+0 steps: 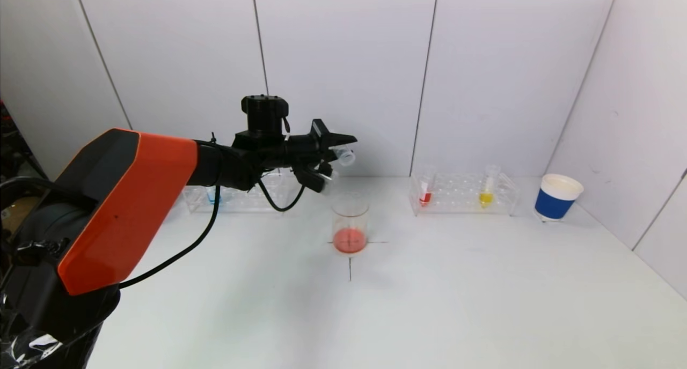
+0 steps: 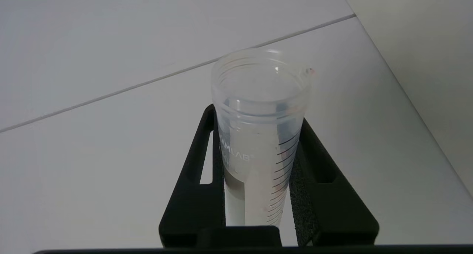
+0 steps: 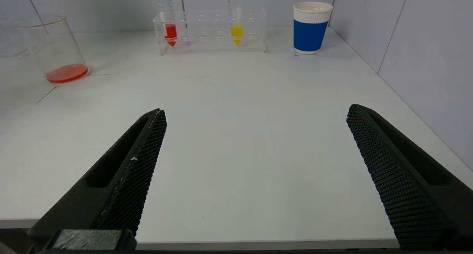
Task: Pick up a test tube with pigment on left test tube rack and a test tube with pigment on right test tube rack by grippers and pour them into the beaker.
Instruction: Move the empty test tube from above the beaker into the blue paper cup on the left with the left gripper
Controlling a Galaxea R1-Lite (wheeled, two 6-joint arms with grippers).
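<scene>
Jaws of the left gripper (image 1: 328, 162) pinch a clear, emptied test tube (image 2: 258, 136), held above and behind the beaker (image 1: 350, 222), its long axis tilted with the open mouth pointing toward the head camera. The beaker holds red liquid. Behind stand the left rack (image 1: 236, 197) and the right rack (image 1: 462, 193), holding red and yellow tubes, beside a blue paper cup (image 1: 556, 196). The right gripper (image 3: 255, 169), jaws spread, hovers at the table's near edge.

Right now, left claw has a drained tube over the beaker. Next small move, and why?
Probably swing the left claw back to the left rack and set the tube down: it looks empty, and red liquid already lies in the beaker. The open right claw is not yet at the right rack.
</scene>
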